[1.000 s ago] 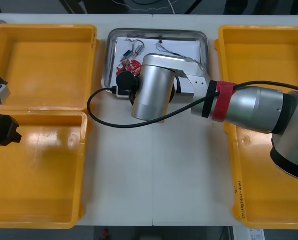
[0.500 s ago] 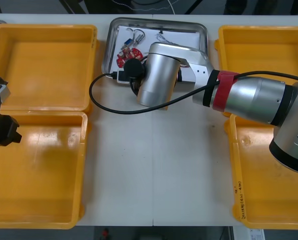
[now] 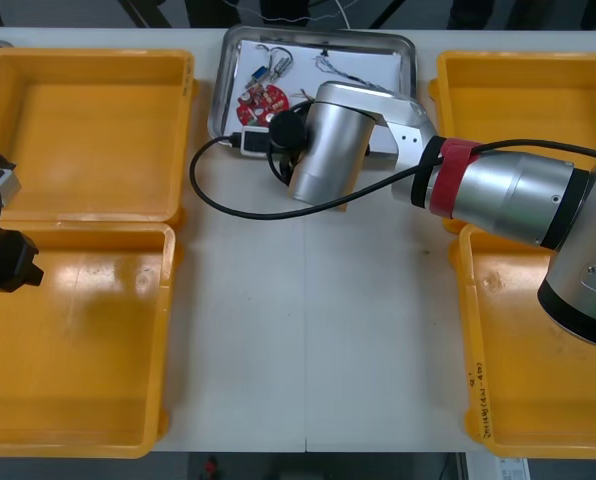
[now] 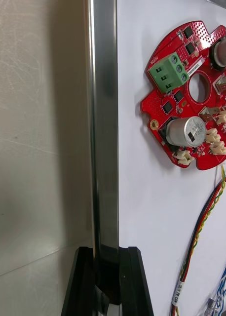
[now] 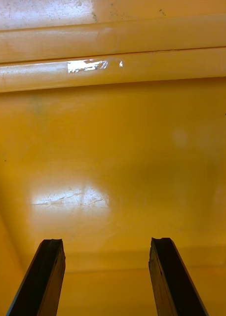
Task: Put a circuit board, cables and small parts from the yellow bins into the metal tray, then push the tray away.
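Right wrist view: right pincer (image 4: 108, 253) clamped on metal tray (image 4: 103, 98) rim (stiff, slick, probably light); left pincer (image 5: 107, 242) apart over yellow bin (image 5: 113, 148).

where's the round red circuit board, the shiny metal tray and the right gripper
round red circuit board (image 4: 187, 106), right wrist view, middle of its red face
shiny metal tray (image 4: 104, 123), right wrist view, its raised rim
right gripper (image 4: 107, 256), right wrist view, between its fingertips, on the rim

Four yellow bins (image 3: 88, 130) (image 3: 88, 340) (image 3: 518, 110) (image 3: 508, 350); one metal tray (image 3: 223, 100); one red circuit board (image 3: 263, 100)
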{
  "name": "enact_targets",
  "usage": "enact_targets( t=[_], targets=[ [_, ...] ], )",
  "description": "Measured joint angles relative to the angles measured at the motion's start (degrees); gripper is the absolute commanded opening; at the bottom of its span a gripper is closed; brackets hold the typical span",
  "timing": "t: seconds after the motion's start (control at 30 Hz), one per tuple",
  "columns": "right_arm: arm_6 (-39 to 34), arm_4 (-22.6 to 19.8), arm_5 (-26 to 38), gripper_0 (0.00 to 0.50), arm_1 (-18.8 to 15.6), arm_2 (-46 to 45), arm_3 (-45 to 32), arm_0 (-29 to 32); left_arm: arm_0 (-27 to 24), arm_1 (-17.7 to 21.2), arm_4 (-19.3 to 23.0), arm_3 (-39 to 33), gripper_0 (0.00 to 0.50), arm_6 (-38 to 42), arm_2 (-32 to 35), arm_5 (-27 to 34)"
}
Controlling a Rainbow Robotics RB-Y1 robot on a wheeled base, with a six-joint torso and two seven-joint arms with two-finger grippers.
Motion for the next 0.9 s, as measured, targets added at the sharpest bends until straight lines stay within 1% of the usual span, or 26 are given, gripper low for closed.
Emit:
enact_targets(
  t=[0.1,0.23,0.4,0.43,0.47,0.5,0.53,0.57,0.6,0.8,0.9],
  targets=[
    [0.32,0.01,-0.87,0.000,0.01,0.00,0.55,-0.01,0.01,0.00,0.00,0.00,0.500,0.00,0.00,0.00],
    [2.73,0.16,-1.02,0.000,0.01,0.00,0.65,-0.02,0.01,0.00,0.00,0.00,0.500,0.00,0.00,0.00],
    [2.98,0.32,-1.72,0.000,0.01,0.00,0.76,-0.04,0.01,0.00,0.00,0.00,0.500,0.00,0.00,0.00],
    [2.98,0.32,-1.74,0.024,0.01,0.00,0.78,-0.05,0.01,0.00,0.00,0.00,0.500,0.00,0.00,0.00],
    [2.98,0.32,-1.74,0.089,0.01,0.00,0.80,-0.06,0.01,0.00,0.00,0.00,0.500,0.00,0.00,0.00],
    [2.99,0.32,-1.75,0.231,0.01,0.00,0.81,-0.06,0.01,0.00,0.00,0.00,0.500,0.00,0.00,0.00],
    [2.99,0.32,-1.75,0.296,0.01,0.00,0.82,-0.07,0.01,0.00,0.00,0.00,0.500,0.00,0.00,0.00],
    [2.99,0.32,-1.76,0.296,0.01,0.00,0.82,-0.07,0.01,0.00,0.00,0.00,0.500,0.00,0.00,0.00],
    [2.99,0.33,-1.76,0.500,0.02,0.00,0.82,-0.08,0.01,0.00,0.00,0.00,0.500,0.00,0.00,0.00],
    [3.09,0.16,-1.20,0.500,0.03,-0.61,0.82,-0.23,0.02,0.00,0.00,0.00,0.500,0.00,0.00,0.00],
    [3.31,-1.59,1.34,0.500,0.07,-2.27,0.64,-0.27,0.02,0.00,0.00,0.00,0.500,0.00,0.00,0.00]
  ],
)
